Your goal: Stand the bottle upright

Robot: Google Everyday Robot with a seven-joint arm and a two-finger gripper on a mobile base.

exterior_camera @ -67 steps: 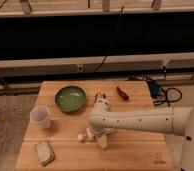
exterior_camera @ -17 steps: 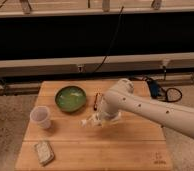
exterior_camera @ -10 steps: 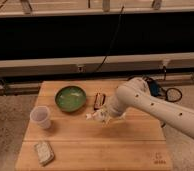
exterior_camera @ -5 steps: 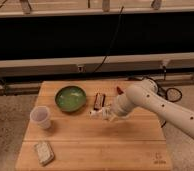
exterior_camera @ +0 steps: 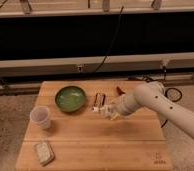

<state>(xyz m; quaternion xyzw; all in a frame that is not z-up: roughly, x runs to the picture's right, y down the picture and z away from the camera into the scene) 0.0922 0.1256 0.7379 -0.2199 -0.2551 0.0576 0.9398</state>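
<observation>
The bottle [exterior_camera: 98, 108], small and whitish, sits at the tip of my gripper [exterior_camera: 105, 110] and has travelled with it. It is well above the wooden table [exterior_camera: 95, 142], near the middle, right of the green bowl [exterior_camera: 71, 98]. The gripper looks shut on it. The white arm [exterior_camera: 155, 102] reaches in from the right and hides part of the bottle. I cannot tell whether the bottle is upright or tilted.
A dark bar-shaped object [exterior_camera: 99, 97] lies just behind the gripper. A small dark red object [exterior_camera: 121, 90] lies at the back right. A translucent white cup [exterior_camera: 41, 117] stands at the left. A pale packet [exterior_camera: 44, 152] lies at the front left corner.
The gripper has moved from the table's front middle towards the back, carrying the whitish bottle with it. It now sits next to the dark bar. The other objects have not moved.
</observation>
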